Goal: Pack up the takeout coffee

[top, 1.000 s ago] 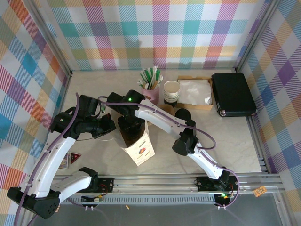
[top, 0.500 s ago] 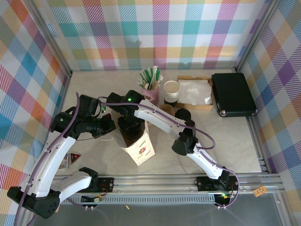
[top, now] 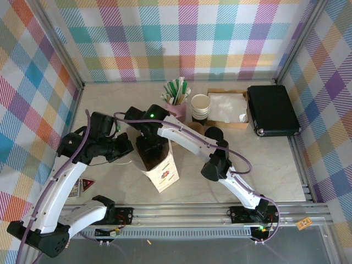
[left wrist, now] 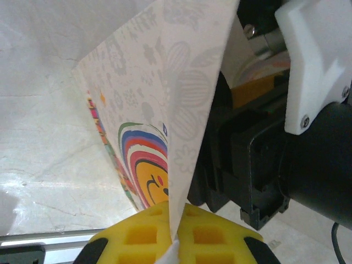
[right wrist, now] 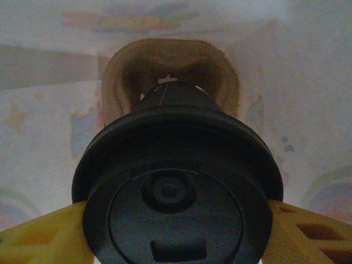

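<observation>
From above, left gripper clamps the paper bag rim; right gripper sits inside its mouth. Left wrist: fingers pinched on thin paper. Right wrist: takeout coffee, inside the bag, gripped between yellow pads; judged light, crushable, best held at the wall.

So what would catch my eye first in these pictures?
Both arms meet at a printed white paper bag in the middle of the table. The left gripper pinches its edge, and the right gripper holds the black-lidded takeout coffee inside it. All around stand loud, rainbow-checked walls.
</observation>
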Available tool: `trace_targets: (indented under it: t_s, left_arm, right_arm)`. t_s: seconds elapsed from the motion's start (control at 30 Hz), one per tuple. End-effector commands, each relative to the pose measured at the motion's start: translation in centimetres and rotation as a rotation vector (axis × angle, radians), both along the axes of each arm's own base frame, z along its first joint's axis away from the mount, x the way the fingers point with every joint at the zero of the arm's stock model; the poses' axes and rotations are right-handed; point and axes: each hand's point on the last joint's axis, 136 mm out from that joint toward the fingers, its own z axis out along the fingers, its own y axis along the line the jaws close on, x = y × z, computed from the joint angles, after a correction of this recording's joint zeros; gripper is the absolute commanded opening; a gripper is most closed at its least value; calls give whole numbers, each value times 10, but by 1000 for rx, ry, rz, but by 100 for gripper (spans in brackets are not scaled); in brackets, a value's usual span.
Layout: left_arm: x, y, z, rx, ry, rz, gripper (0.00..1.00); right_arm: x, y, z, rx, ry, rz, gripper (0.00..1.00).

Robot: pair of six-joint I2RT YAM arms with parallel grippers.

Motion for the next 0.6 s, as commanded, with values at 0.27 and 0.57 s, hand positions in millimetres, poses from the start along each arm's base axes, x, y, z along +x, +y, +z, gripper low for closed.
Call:
trace_targets:
  t_s: [0.27,0.57]
  left_arm:
    - [-1,7,5,52,51,9,23]
    - [2,-7,-5,13,89,-53,11]
  right_arm:
    - [-20,-17,10,-47,66,14,17]
    - [-7,-16,1,-69,15,11,20]
